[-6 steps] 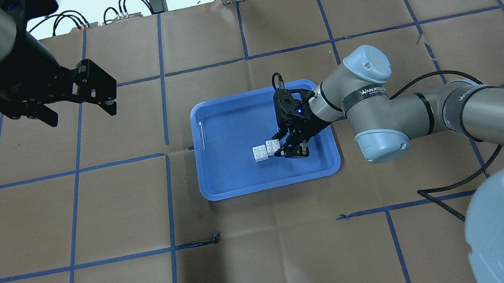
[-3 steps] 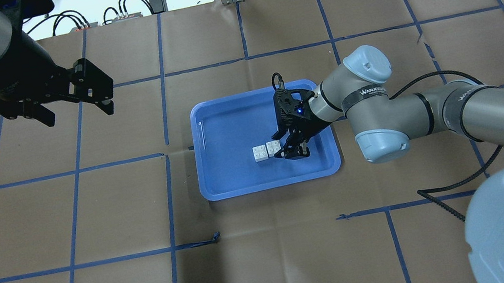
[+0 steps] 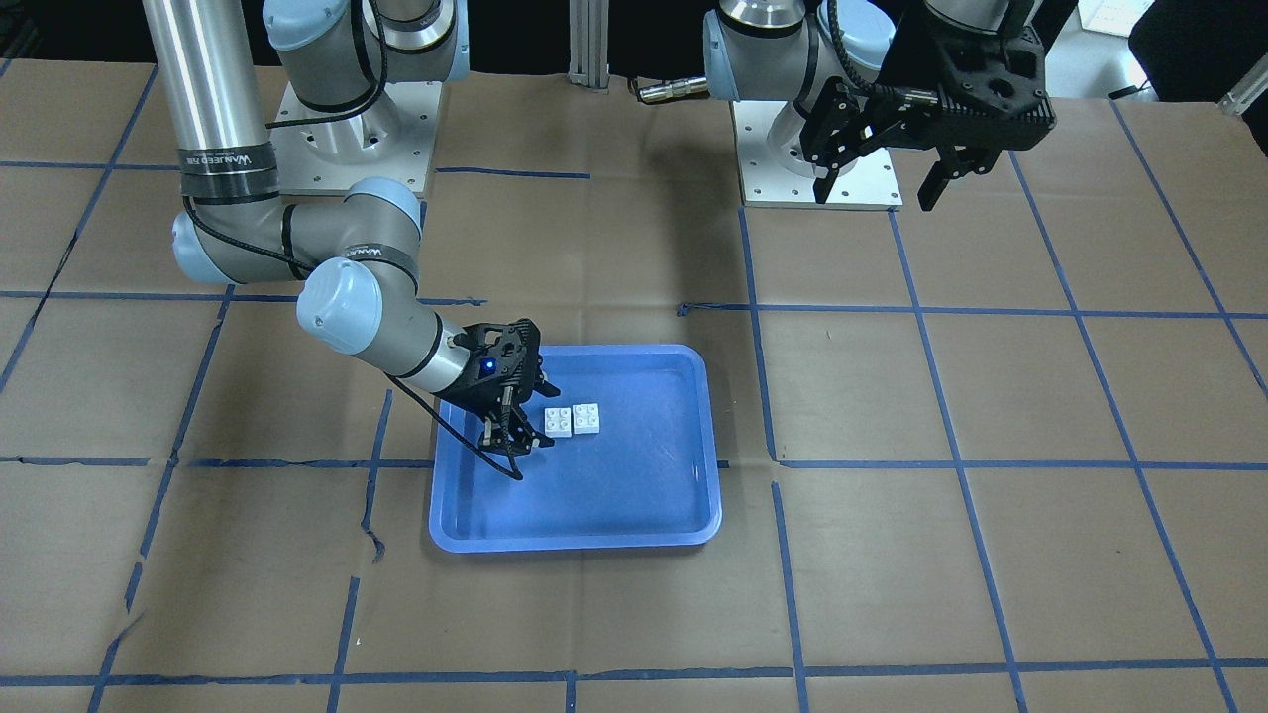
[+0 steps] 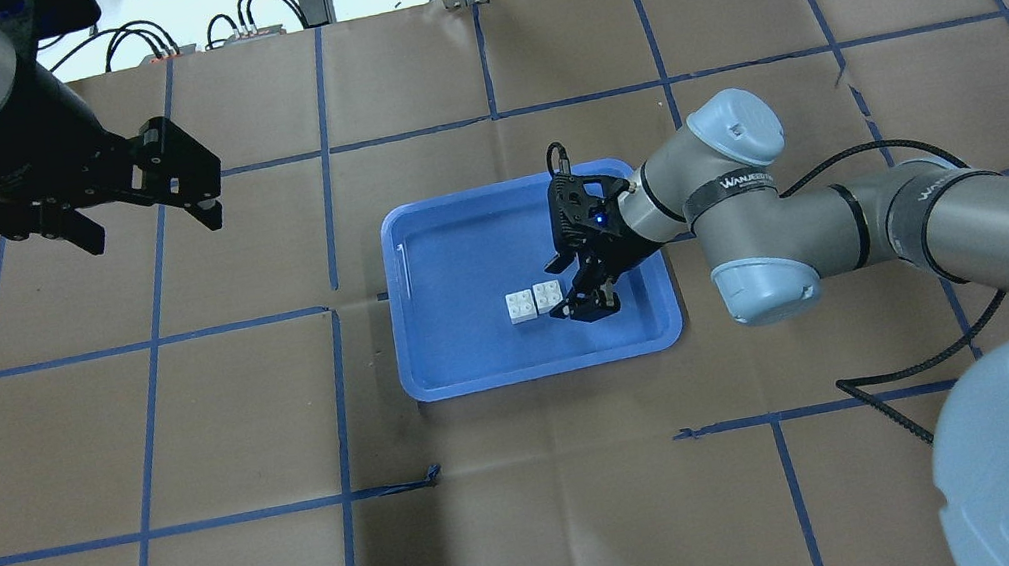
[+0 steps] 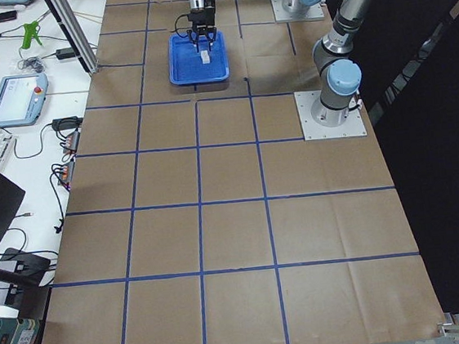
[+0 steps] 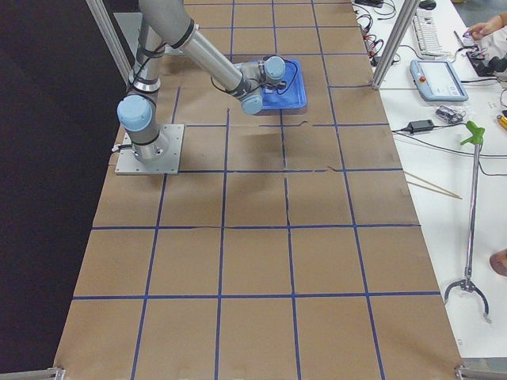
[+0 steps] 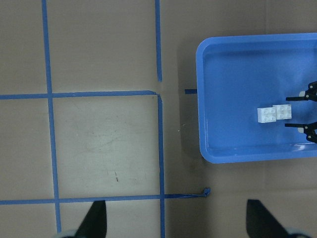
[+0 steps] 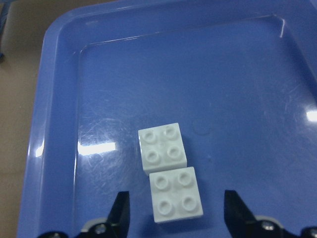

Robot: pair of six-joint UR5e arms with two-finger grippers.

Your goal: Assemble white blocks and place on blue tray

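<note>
One table (image 4: 545,540), covered in brown paper with a blue tape grid, fills pretty much the whole overhead view. One tray (image 4: 449,251) sits around the middle of the frame.

I've got two grippers, both holding nothing. My left gripper (image 4: 152,227) hangs in the upper left of the overhead view, over bare paper and well apart from the tray, fingers spread wide. My right gripper (image 4: 567,291) is down inside the tray, toward its right side. Its fingers (image 8: 120,212) are spread too, one on each side of the nearer block, with a gap on both sides so they aren't touching it.

The two blocks (image 8: 162,147) (image 8: 177,195) lie on the tray floor, near its centre. They're studs up with four studs each, touching edge to edge and a bit offset from each other.
</note>
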